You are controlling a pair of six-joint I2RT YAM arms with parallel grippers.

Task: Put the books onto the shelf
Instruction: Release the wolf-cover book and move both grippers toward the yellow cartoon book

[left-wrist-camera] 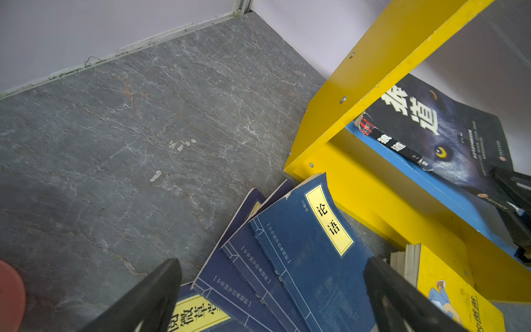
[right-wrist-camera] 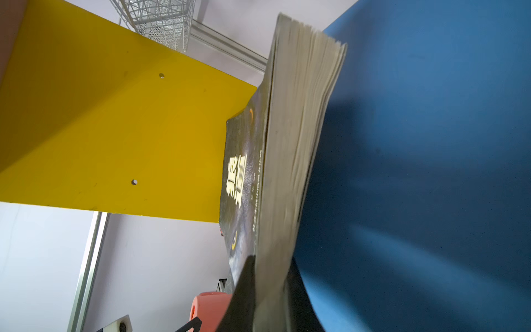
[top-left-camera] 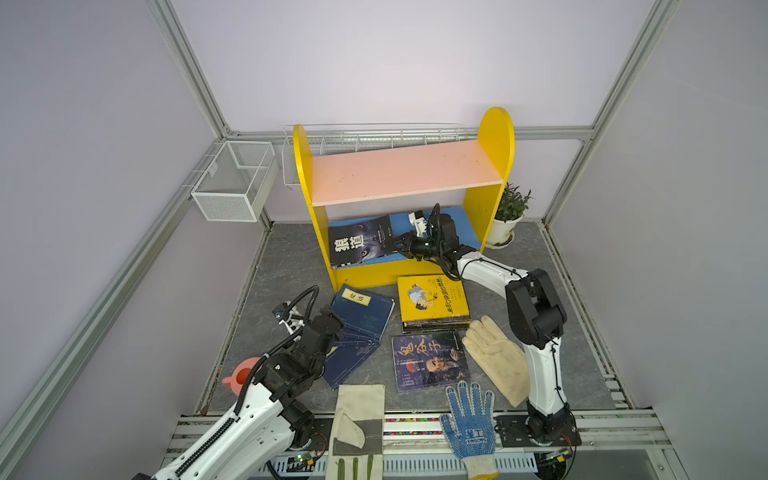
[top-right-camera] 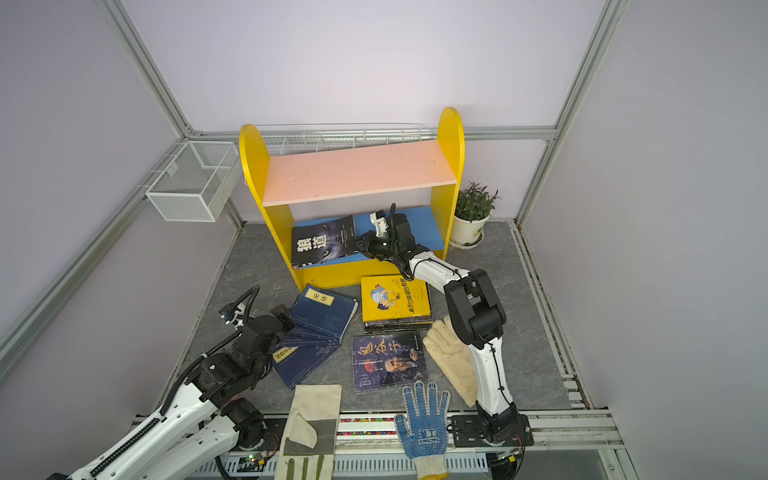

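Gripping the black wolf-cover book (top-left-camera: 357, 243) by its page edge with the right gripper (top-left-camera: 401, 246), jaws pinched narrow. Resting tilted on the blue lower board (top-left-camera: 461, 222) of the shelf (top-left-camera: 494, 141), toward its 9 o'clock end. Hovering with the left gripper (left-wrist-camera: 271, 260) spread wide over the fanned navy books (top-left-camera: 363, 318), on the surface (top-left-camera: 286, 266) at 7 o'clock from the shelf. At 6 o'clock, lying flat: the yellow cartoon book (top-left-camera: 432, 299), then the dark purple-blue book (top-left-camera: 428, 359).

White shells, black joints; ribbed black conduit along the left arm (top-left-camera: 249, 419); thin black wire along the right arm (top-left-camera: 542, 374).
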